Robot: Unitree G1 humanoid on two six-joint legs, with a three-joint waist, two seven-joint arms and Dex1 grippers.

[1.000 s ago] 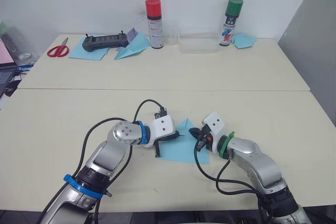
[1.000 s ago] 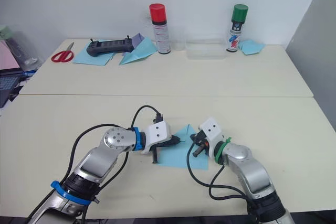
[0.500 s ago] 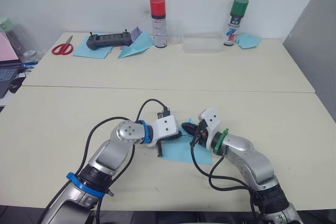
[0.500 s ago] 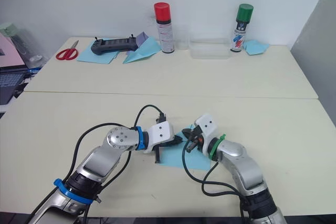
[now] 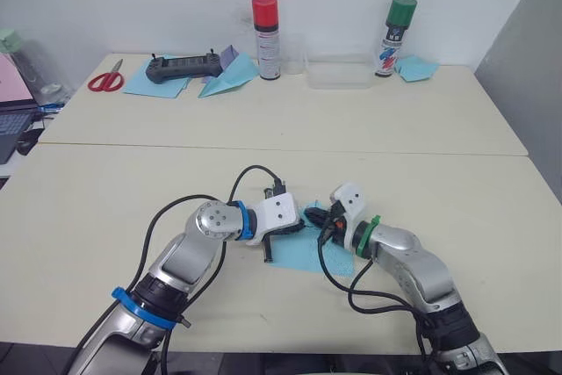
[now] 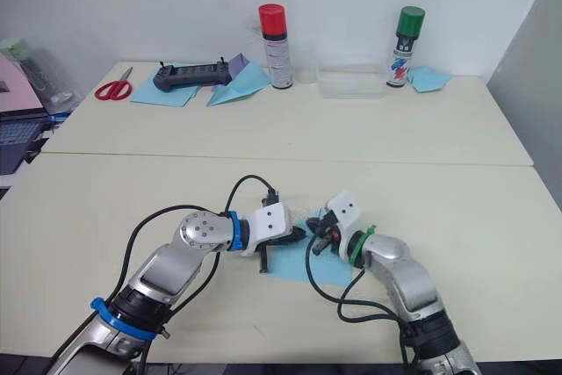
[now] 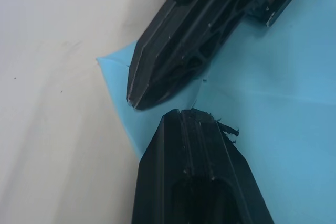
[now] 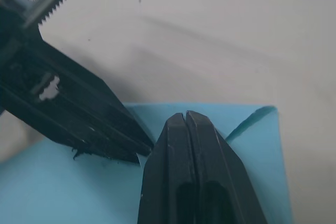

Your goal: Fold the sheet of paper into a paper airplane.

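Sheet of paper: I count one sheet of paper [image 5: 306, 250], light blue, lying flat on the near table [image 5: 105, 217] between my two grippers, with one corner curled up in the right wrist view.
Left gripper: my left gripper [image 5: 301, 227] lies over the sheet's left part, its tips on the paper near the upper edge; the fingers [image 7: 194, 166] look pressed together at the tip, with nothing visibly pinched between them, though I cannot be sure.
Right gripper: my right gripper [image 5: 313, 216] reaches in from the right and meets the left one tip to tip above the sheet's top edge; its fingers [image 8: 191, 171] are closed against each other, tips resting on the paper, not clearly clamping it.
Tables: two, pushed together, near and far [image 5: 439, 120].
Spray cans: two on the far table, one with a red cap [image 5: 264, 26], one with a green cap [image 5: 392, 25].
Other paper: one wider blue dart with a lilac piece [image 5: 225, 74], one flat blue sheet [image 5: 147, 85] under a black controller [image 5: 183, 67], one small blue lump [image 5: 414, 68] beside the green-capped can.
Scissors: one pair, red-handled [image 5: 105, 82], at the far left.
Clear box: one [image 5: 339, 73] between the cans.
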